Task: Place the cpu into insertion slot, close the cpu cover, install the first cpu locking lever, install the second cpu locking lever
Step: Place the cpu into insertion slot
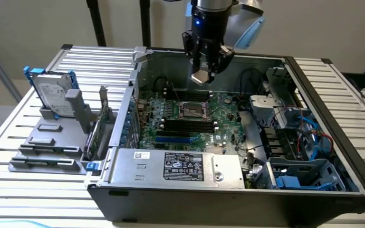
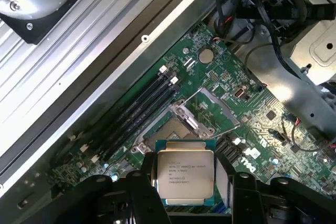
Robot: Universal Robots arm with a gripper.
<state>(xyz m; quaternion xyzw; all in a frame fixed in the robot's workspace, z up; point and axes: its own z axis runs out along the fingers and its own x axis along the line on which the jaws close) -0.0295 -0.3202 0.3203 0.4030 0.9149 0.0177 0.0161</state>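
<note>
1. Closed on the cpu (image 2: pixel 185 174), the gripper (image 1: pixel 205 71) hangs above the open computer case (image 1: pixel 233 202), with one of its dark fingers (image 2: pixel 144 192) on each side edge of the chip.
2. The cpu is held in the air, clear of the board. Its silvery printed face is turned toward the wrist camera, and a thin green border runs around it.
3. In the exterior view the insertion slot (image 1: pixel 194 110) sits on the green motherboard (image 1: pixel 224 126), at 6 o'clock from the gripper, with its dark centre uncovered.
4. In the wrist view the cpu cover (image 2: pixel 210 106), a silvery frame with a central window, is swung back off the slot and lies just beside it.
5. In the exterior view the black memory slots (image 1: pixel 189 126) lie at 6 o'clock from the insertion slot. The labelled power supply (image 1: pixel 176 166) lies farther along the same line.
6. A hard drive (image 1: pixel 52 90) stands in a grey holder outside the case, at about 9 o'clock from the slot, on the slatted table (image 1: pixel 17 190).
</note>
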